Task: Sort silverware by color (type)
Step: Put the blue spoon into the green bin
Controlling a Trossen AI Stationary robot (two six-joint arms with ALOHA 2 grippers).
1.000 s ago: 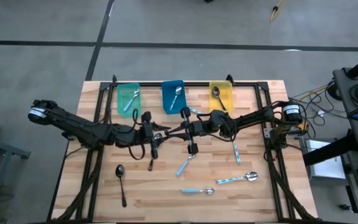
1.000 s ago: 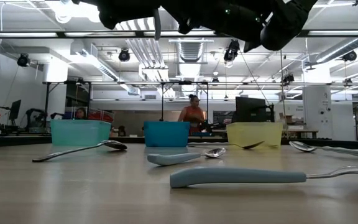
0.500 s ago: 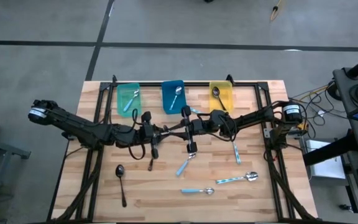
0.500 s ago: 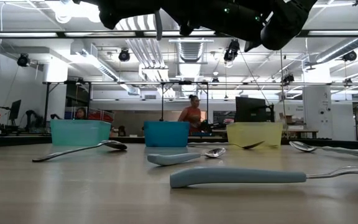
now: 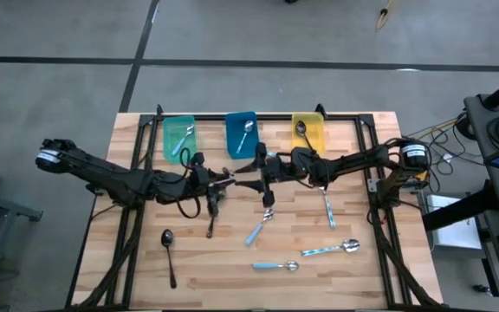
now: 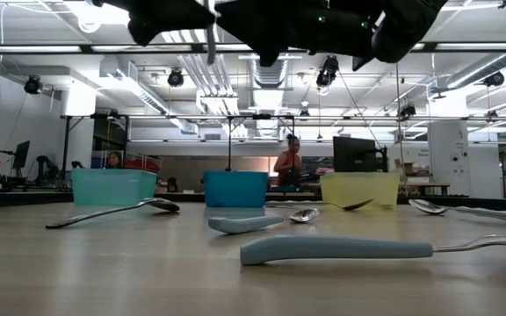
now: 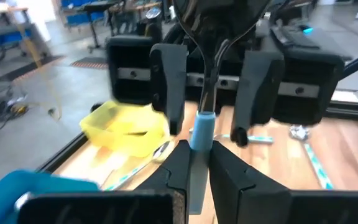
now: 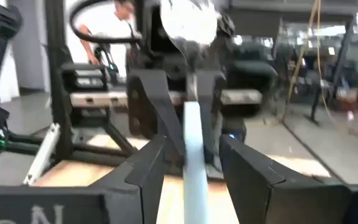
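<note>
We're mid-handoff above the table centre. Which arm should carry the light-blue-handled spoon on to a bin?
Left. The left gripper is shut on the light-blue handle of the silver-bowled spoon. The right gripper stands open with its fingers clear on either side, so it likely has no hold.

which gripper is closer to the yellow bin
Right. The right gripper hangs over mid-table well short of the yellow bin; the left gripper is farther off, nearer the blue bin.

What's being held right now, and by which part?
The left gripper pinches a spoon by its light-blue handle; the right gripper's fingers stand open around it.
</note>
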